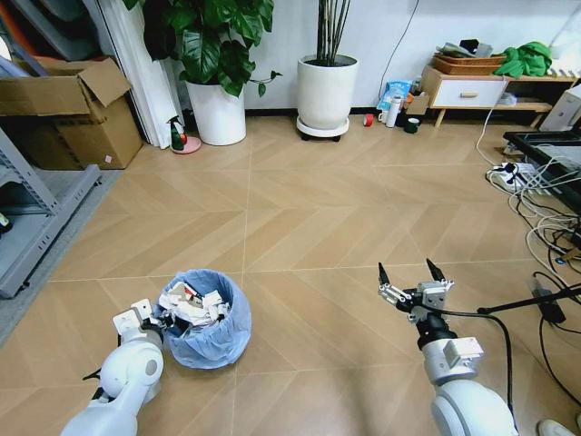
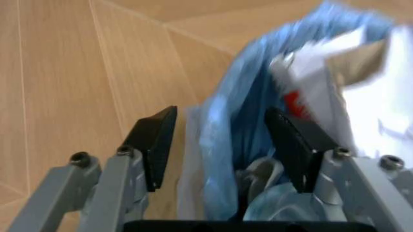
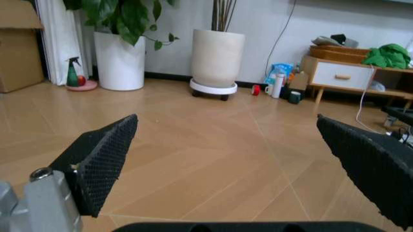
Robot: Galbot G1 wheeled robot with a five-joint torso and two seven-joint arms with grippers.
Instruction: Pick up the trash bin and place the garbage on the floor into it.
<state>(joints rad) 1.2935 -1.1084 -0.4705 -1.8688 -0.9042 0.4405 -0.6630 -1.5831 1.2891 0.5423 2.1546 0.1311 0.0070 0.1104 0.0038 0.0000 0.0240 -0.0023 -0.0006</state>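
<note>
One trash bin (image 1: pixel 204 320) stood on the wood floor (image 1: pixel 300 227), lined with a crinkly light-blue bag and heaped with garbage (image 1: pixel 192 305): white paper wads and a piece showing red; the pieces overlapped too much to count. The left gripper (image 1: pixel 156 314) was at the bin's rim on the robot's left side. In the left wrist view its two black pads (image 2: pixel 154 142) straddled the bag-covered rim (image 2: pixel 226 145), one outside the bin and one inside, with a gap visible between the outer pad and the plastic; whether they were pinching the rim could not be told. White paper and a red scrap lay just past the inner pad.

The right gripper (image 1: pixel 412 278) hung over bare floor, well to the right of the bin, its two dark fingertips (image 1: pixel 383 273) spread wide with nothing between them. Ahead of it, far off by the wall, stood two large white plant pots (image 3: pixel 166 60), one green spray bottle (image 3: pixel 72 73), one low cabinet (image 3: pixel 339 77) and one cardboard box (image 1: pixel 68 113).
</note>
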